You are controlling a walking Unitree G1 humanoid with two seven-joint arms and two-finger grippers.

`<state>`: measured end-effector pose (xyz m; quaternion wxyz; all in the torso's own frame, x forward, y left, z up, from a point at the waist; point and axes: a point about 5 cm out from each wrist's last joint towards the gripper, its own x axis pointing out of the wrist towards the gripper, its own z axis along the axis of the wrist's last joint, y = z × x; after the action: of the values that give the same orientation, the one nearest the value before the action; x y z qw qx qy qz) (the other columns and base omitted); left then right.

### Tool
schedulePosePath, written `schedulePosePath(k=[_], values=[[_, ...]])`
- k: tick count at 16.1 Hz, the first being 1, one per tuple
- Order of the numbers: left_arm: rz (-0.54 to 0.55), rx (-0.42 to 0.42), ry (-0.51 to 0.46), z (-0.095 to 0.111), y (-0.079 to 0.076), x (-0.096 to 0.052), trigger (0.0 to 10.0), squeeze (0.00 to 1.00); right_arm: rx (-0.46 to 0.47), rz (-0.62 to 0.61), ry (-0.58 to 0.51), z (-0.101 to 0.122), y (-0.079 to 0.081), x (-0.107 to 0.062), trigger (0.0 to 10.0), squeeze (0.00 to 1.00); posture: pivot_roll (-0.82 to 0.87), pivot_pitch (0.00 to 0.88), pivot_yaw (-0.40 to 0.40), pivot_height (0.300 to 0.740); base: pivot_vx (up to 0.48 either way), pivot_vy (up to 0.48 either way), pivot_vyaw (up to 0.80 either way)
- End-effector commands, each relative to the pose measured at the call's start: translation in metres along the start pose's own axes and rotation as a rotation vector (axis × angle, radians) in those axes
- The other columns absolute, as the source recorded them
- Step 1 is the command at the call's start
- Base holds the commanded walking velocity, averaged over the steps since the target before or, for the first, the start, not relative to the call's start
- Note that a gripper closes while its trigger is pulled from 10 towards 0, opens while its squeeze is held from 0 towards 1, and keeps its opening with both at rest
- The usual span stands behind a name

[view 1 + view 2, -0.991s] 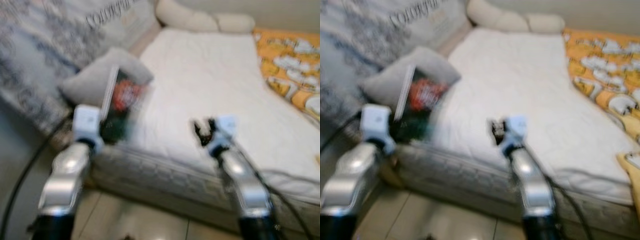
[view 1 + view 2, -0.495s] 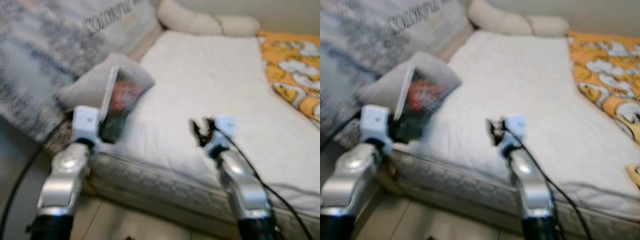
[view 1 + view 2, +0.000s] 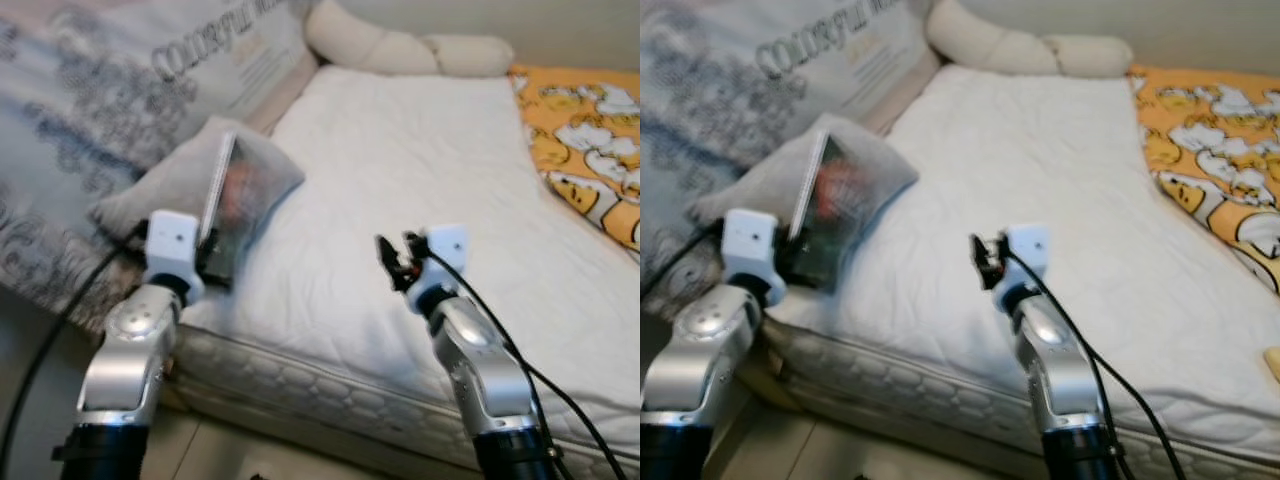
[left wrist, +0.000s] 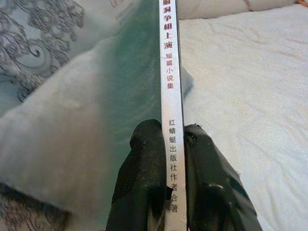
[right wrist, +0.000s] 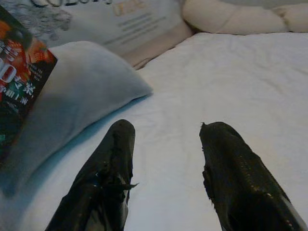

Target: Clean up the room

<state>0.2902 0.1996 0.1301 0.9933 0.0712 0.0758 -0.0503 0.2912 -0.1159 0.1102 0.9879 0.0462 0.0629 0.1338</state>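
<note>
Over one white bed [image 3: 420, 170], left fingers [image 4: 144, 163] clamp one book [image 4: 169, 72]; right fingers [image 5: 110, 163] apart.

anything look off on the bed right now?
Nothing spilled or damaged. The one stray item is a book, already clamped by its spine in the left gripper, held upright against the grey pillow. The right gripper hangs open above the bare white mattress.

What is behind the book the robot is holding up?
Behind the book, pinched by its spine in the left gripper, lies a grey pillow on the white mattress. The book covers part of the pillow, so that part stays hidden.
</note>
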Motion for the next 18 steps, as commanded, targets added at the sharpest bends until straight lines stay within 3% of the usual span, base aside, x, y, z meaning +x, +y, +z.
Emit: schedulePosePath(k=[1, 6, 10, 15, 18], values=[[-0.022, 0.012, -0.057, 0.012, -0.005, 0.002, 10.0, 0.00, -0.003, -0.029, -0.005, 0.001, -0.009, -0.001, 10.0, 0.00, -0.02, 0.000, 0.035, 0.740, 0.352, 0.000, 0.00], [-0.039, 0.029, -0.062, 0.013, -0.005, 0.004, 10.0, 0.00, 0.009, -0.014, -0.006, 0.001, -0.007, 0.001, 10.0, 0.00, -0.02, 0.000, 0.036, 0.740, 0.349, 0.000, -0.76], [-0.107, 0.071, -0.039, 0.010, -0.008, 0.003, 10.0, 0.00, 0.016, -0.006, -0.006, 0.000, -0.006, 0.001, 10.0, 0.00, -0.02, 0.000, 0.042, 0.740, 0.081, 0.000, 0.00], [-0.139, 0.032, 0.016, 0.004, -0.006, 0.004, 10.0, 0.00, 0.018, 0.005, -0.006, 0.001, -0.004, 0.000, 10.0, 0.00, -0.03, 0.000, 0.048, 0.740, 0.000, 0.000, 0.00], [-0.223, 0.018, 0.046, 0.002, -0.013, 0.019, 10.0, 0.00, -0.005, 0.063, -0.004, 0.006, -0.008, -0.003, 10.0, 0.00, -0.05, 0.000, 0.051, 0.740, 0.000, 0.000, 0.00]])
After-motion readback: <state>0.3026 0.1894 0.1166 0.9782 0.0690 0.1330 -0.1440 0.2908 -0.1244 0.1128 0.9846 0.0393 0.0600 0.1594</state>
